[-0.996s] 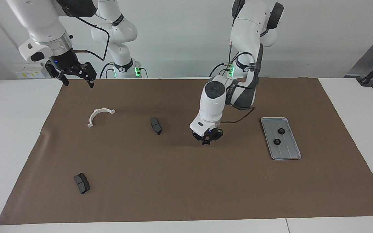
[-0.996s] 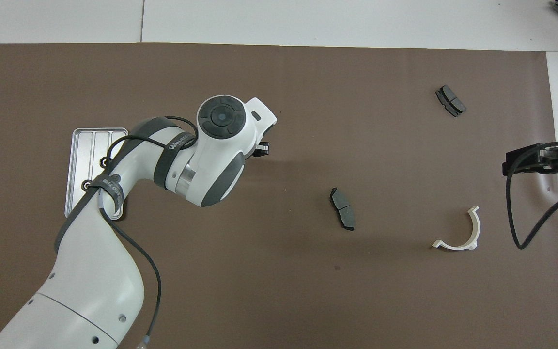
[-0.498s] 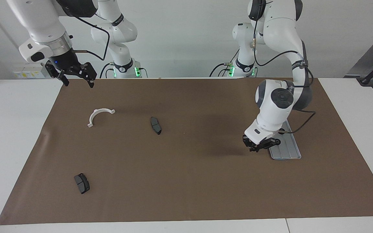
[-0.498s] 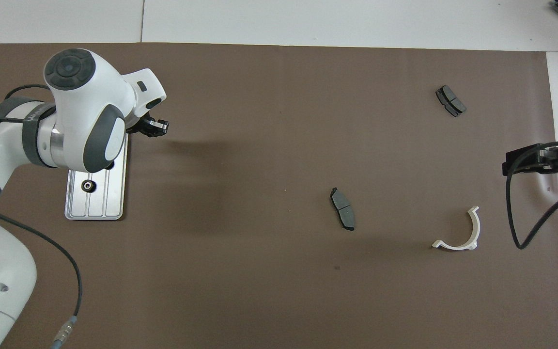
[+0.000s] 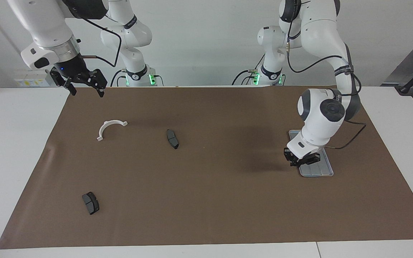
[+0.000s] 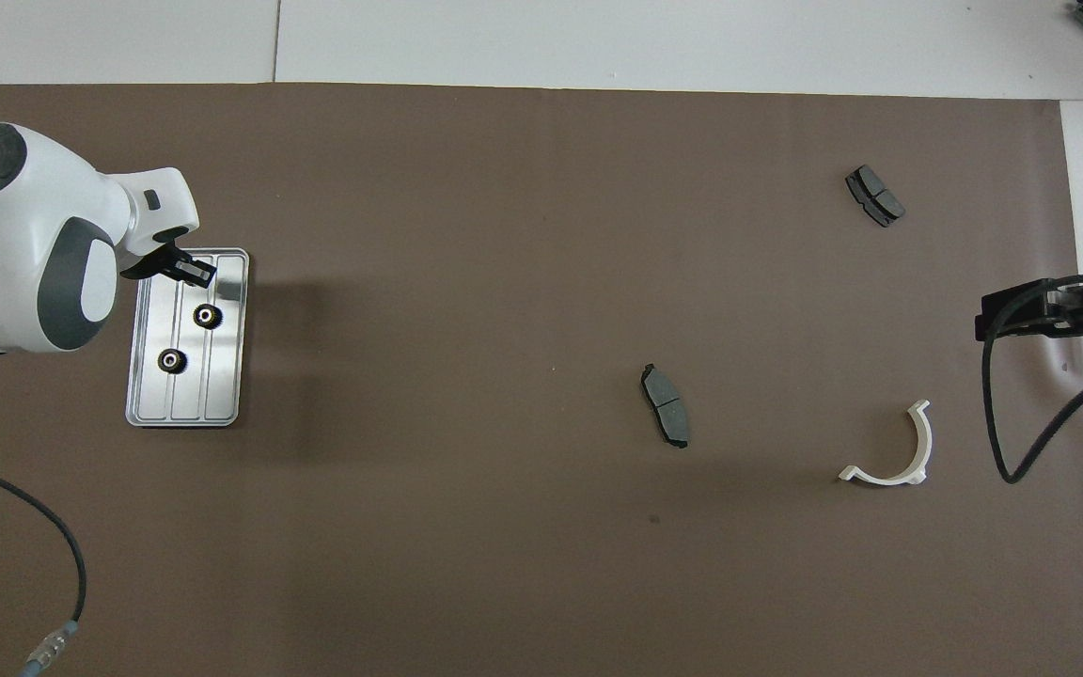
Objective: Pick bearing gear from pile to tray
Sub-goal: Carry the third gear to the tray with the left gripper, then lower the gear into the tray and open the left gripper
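The silver tray [image 5: 317,171] lies on the brown mat toward the left arm's end; it also shows in the overhead view [image 6: 224,395]. Two black ring gears [image 6: 208,317] [image 6: 170,359] lie in it. My left gripper [image 5: 300,162] [image 6: 182,273] hangs low over the tray's end farther from the robots, fingers close together; I cannot see what is between them. The remaining pile is two dark brake pads [image 5: 172,138] [image 5: 90,203] and a white arc [image 5: 109,127]. No loose ring shows on the mat. My right gripper [image 5: 84,89] waits open, raised over the mat's edge near the arc.
The brown mat [image 5: 206,200] covers most of the white table. The brake pads [image 6: 665,404] [image 6: 874,196] and the arc [image 6: 899,461] lie toward the right arm's end. The right gripper [image 6: 985,318] and its cable hang above that end.
My left gripper swung from the middle of the mat toward its own end, arriving over the tray's farther end. The right arm has not moved.
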### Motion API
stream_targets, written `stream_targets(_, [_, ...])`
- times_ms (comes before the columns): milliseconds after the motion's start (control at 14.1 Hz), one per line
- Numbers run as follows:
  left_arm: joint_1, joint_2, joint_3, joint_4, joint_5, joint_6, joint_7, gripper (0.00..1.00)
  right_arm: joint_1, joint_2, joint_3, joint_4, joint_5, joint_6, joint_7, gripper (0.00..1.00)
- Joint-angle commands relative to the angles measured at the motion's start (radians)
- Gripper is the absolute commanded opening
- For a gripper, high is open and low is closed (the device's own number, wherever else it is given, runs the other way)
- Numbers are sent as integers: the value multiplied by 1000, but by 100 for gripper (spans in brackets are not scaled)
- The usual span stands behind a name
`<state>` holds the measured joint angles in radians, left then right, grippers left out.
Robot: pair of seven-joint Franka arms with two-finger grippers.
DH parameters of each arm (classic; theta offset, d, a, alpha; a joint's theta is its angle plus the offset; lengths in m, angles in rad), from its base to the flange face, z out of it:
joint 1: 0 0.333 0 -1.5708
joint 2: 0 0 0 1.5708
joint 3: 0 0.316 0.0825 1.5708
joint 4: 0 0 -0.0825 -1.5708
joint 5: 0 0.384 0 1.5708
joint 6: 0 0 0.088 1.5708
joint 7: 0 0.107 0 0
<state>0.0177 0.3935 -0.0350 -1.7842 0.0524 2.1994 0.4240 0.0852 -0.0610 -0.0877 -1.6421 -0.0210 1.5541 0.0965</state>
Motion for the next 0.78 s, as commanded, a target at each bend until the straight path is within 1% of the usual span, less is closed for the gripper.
stream_targets(0, [53, -54, -11, -108, -3, 103, 79, 9, -7, -20, 3, -28, 4, 29, -9, 100])
stream_targets(142, [62, -64, -9, -159, -3, 170, 90, 11, -7, -20, 3, -28, 4, 29, -9, 100])
stream_targets(213, [67, -68, -9, -173, -3, 183, 91, 12, -7, -20, 3, -28, 4, 29, -9, 100])
stream_targets(356, [67, -70, -9, -175, -3, 181, 98, 22, -7, -20, 3, -28, 4, 29, -6, 100])
stream_targets(427, [68, -70, -9, -179, -3, 181, 98, 30, -7, -20, 3, -28, 4, 29, -5, 100])
stream_targets(498, [68, -71, -9, -179, -3, 180, 98, 41, -7, -20, 3, -28, 4, 29, -5, 100])
stream_targets(569, [67, -71, -9, -175, -3, 178, 96, 47, -7, -20, 3, -28, 4, 29, -5, 100])
stream_targets(711, [67, -68, -9, -159, -3, 161, 94, 49, -7, -20, 3, -30, 4, 29, -5, 100])
